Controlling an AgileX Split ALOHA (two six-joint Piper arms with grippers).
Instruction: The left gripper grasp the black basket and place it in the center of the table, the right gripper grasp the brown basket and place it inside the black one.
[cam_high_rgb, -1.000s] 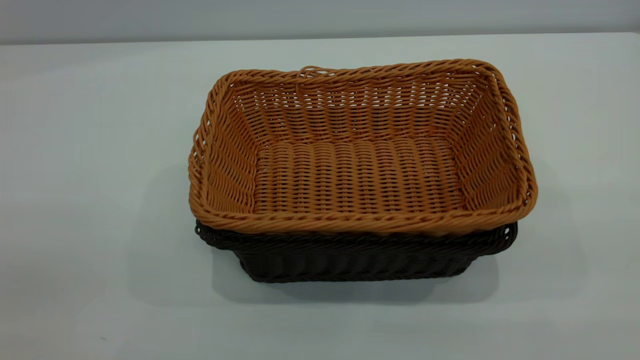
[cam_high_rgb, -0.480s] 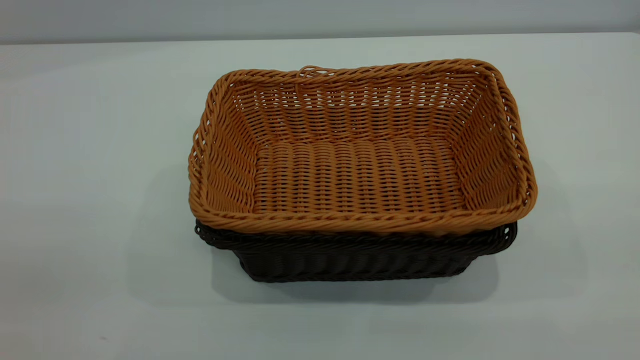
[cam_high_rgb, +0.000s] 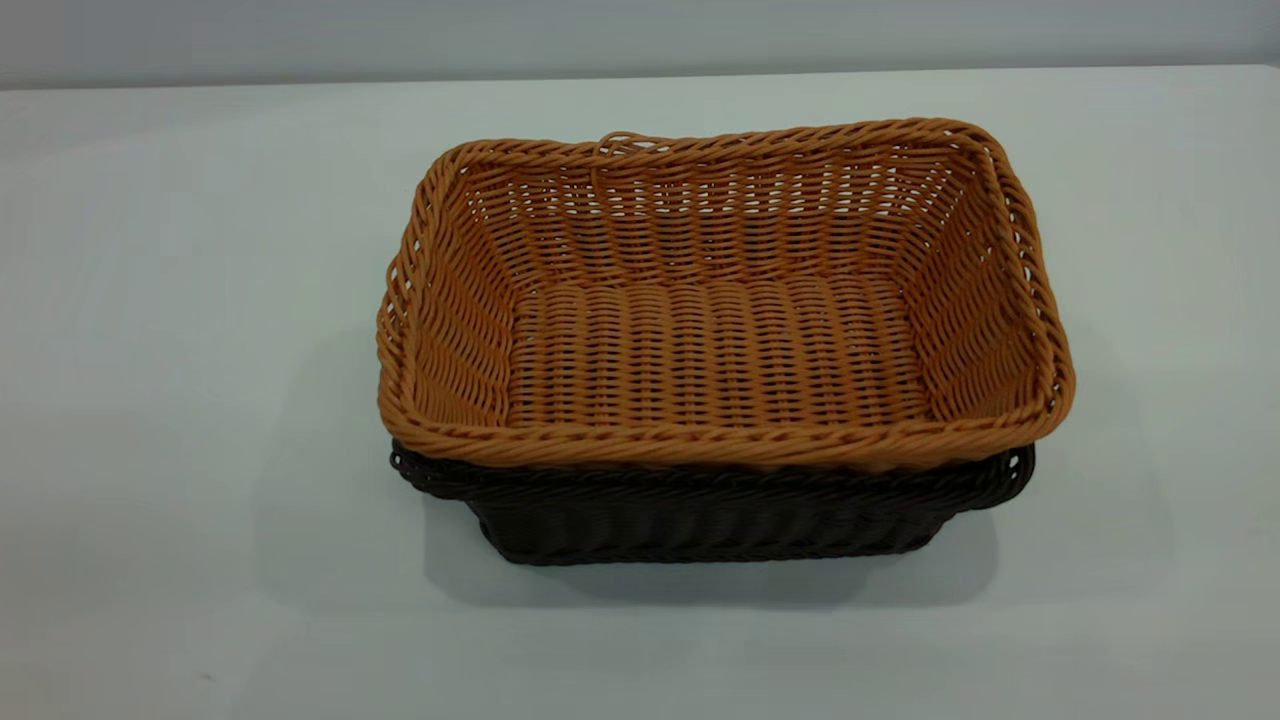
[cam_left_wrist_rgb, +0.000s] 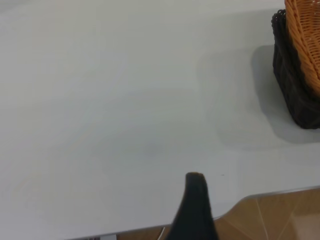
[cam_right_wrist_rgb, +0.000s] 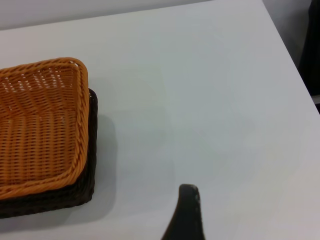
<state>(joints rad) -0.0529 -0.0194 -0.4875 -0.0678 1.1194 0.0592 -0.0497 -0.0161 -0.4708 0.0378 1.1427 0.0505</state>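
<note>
Both baskets sit nested mid-table (cam_high_rgb: 150, 300): brown basket (cam_high_rgb: 715, 350) inside black basket (cam_high_rgb: 700, 515), long axis three-to-nine. The left gripper (cam_left_wrist_rgb: 196, 200) and right gripper (cam_right_wrist_rgb: 187, 210) hang well apart from them; whether either is open cannot be told.

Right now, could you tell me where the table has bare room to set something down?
The table is bare on both sides of the stacked baskets and in front of them. The middle is taken: the brown basket sits nested in the black basket.
</note>
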